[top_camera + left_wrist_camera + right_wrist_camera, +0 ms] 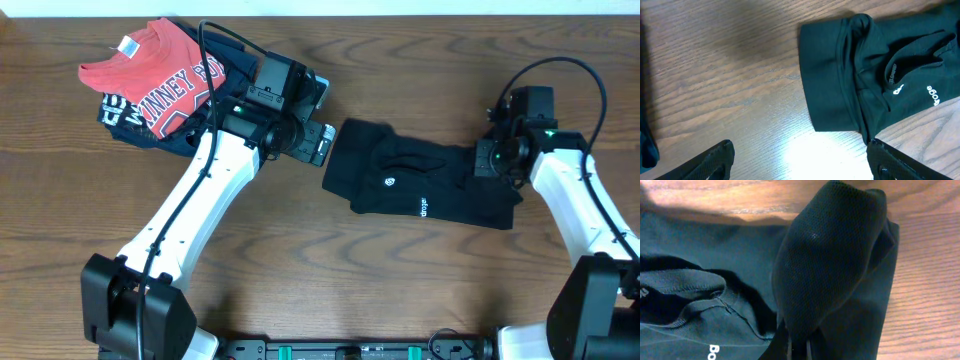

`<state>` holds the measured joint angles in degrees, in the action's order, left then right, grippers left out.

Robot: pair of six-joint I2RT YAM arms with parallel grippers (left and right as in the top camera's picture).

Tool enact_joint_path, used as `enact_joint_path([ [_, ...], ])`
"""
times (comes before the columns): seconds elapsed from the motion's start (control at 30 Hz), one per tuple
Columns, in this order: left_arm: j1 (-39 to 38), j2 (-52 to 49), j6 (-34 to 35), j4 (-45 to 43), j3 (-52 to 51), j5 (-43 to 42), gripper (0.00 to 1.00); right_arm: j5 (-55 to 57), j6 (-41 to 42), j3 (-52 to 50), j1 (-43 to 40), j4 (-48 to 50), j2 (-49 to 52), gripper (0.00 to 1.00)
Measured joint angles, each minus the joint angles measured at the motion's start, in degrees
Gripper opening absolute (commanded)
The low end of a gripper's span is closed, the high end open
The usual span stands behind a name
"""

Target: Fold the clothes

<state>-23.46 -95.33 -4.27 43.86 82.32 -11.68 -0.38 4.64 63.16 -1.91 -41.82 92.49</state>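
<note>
The right hand (797, 350), pressed together, pinches a raised fold at the right end of the black T-shirt (420, 185), bunched on the wooden counter (400, 290). The left hand (800, 162), spread wide, hovers just left of that shirt; farther left, a red T-shirt (160, 75) overlies a navy garment (112, 110).

On the table (360, 280), the T-shirt (420, 185) is laid right of centre, stretched from left to right. Over at the far left corner a heap is seen: a second shirt (150, 70) is piled on a third garment (115, 110), whose edge is left showing at the near side. Between heap and T-shirt the left gripper (318, 145) is placed, just beside the T-shirt's left edge. At its right end the right gripper (492, 160) is set, a fold of cloth gathered up at the fingertips.
</note>
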Motion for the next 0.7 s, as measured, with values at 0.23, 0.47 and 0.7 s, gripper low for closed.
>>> enact_joint_path([
  [0.23, 0.0, 0.0, 0.0, 0.0, 0.0, 0.0, 0.86, 6.9, 0.7, 0.0, 0.2, -1.3, 0.6, 0.01],
  [0.47, 0.0, 0.0, 0.0, 0.0, 0.0, 0.0, 0.86, 11.9, 0.7, 0.0, -1.2, -1.8, 0.6, 0.01],
  [0.7, 0.0, 0.0, 0.0, 0.0, 0.0, 0.0, 0.86, 11.7, 0.7, 0.0, -3.4, -2.1, 0.6, 0.01],
])
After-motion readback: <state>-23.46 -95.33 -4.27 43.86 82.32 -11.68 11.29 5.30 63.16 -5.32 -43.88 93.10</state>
